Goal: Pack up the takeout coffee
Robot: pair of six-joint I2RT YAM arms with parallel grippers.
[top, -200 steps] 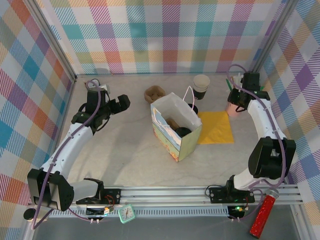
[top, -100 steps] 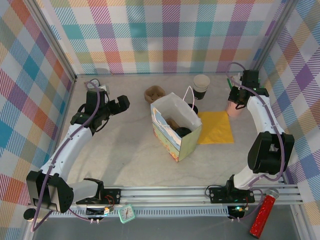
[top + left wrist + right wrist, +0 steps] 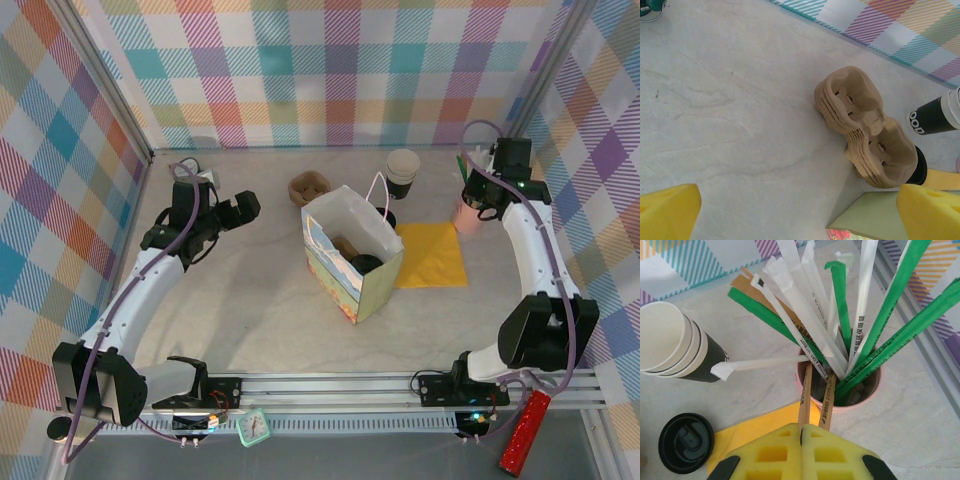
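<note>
Partway at best. Leaves the takeout coffee (image 3: pixel 686 442) inside the paper bag (image 3: pixel 330 272). Shows 1 dark round thing (image 3: pixel 366 263) inside the bag, perhaps a cup. Pinches, it seems, a brown stick (image 3: pixel 806 390) with the right gripper (image 3: pixel 801 432), right of the bag. Holds the left gripper (image 3: pixel 800 212) spread wide and empty, left of the bag.
</note>
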